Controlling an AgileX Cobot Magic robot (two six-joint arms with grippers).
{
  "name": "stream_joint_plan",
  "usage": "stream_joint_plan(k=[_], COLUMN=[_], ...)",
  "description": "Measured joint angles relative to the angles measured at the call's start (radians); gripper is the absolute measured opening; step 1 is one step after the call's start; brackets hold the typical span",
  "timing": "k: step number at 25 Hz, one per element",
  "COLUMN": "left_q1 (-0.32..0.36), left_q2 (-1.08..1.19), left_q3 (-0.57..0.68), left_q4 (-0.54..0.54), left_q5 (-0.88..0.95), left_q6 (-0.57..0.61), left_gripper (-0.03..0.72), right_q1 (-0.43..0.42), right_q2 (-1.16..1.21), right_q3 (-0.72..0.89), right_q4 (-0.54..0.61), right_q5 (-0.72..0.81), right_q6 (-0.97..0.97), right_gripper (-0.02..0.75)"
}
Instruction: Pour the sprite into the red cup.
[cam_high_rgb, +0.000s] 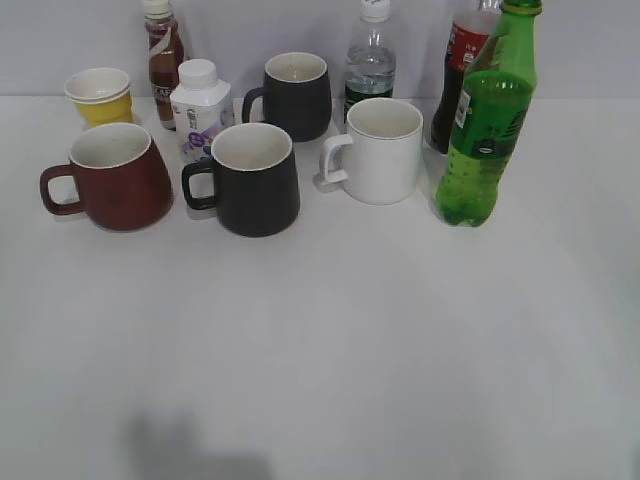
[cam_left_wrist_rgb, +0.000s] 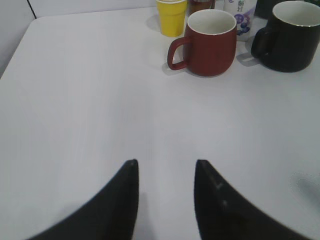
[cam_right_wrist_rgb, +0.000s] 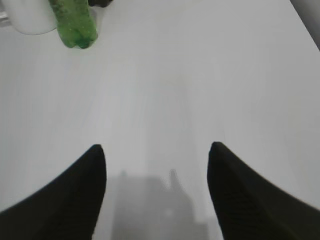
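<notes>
The sprite (cam_high_rgb: 488, 120), a tall green bottle, stands upright at the right of the table; its base shows at the top left of the right wrist view (cam_right_wrist_rgb: 75, 25). The red cup (cam_high_rgb: 112, 178), dark red-brown with a white inside, stands at the left with its handle to the left; it also shows in the left wrist view (cam_left_wrist_rgb: 211, 42). My left gripper (cam_left_wrist_rgb: 165, 162) is open and empty over bare table, well short of the red cup. My right gripper (cam_right_wrist_rgb: 156, 146) is open and empty, well short of the sprite. Neither gripper shows in the exterior view.
A black mug (cam_high_rgb: 254, 180) and a white mug (cam_high_rgb: 378, 150) stand between cup and sprite. Behind are a second black mug (cam_high_rgb: 296, 95), a yellow paper cup (cam_high_rgb: 100, 95), a white milk bottle (cam_high_rgb: 200, 105), a brown drink bottle (cam_high_rgb: 164, 60), a water bottle (cam_high_rgb: 370, 60) and a cola bottle (cam_high_rgb: 460, 70).
</notes>
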Motion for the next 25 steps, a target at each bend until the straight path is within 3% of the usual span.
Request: stream_joint_plan(k=[25], left_q1=[0.0], left_q2=[0.0], left_q3=[0.0], left_q4=[0.0], left_q5=[0.0], left_q6=[0.0], left_gripper=[0.294], right_q1=[0.0], right_q2=[0.0], right_q3=[0.0], right_q4=[0.0], right_q5=[0.0], right_q6=[0.0], right_gripper=[0.48])
